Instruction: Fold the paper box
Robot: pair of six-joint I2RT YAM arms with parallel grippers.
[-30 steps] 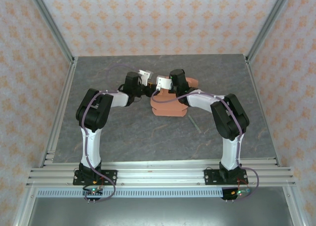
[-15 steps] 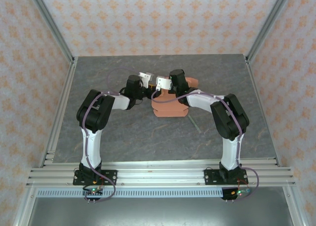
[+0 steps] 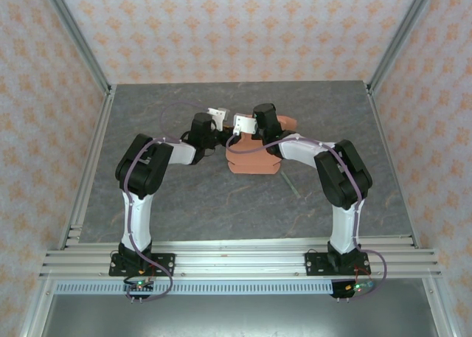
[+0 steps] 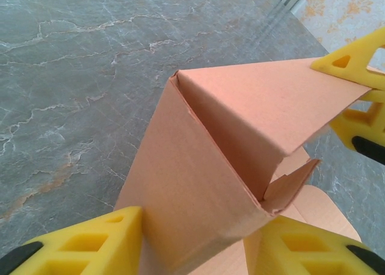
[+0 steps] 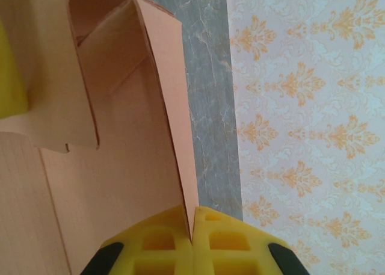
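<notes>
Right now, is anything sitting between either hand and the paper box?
Nothing visible. The right hand pinches an edge of the paper box, and the left hand has a finger on either side of its raised fold.

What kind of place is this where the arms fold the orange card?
Probably a robot test cell: aluminium frame posts hold wallpaper-printed walls, and the left arm and right arm are bolted to aluminium rails at the edge of a grey stone-look table.

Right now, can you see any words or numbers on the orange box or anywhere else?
None to read. The paper box is plain orange card, the table is grey and marbled, and the wallpaper has only flowery shapes, no letters.
</notes>
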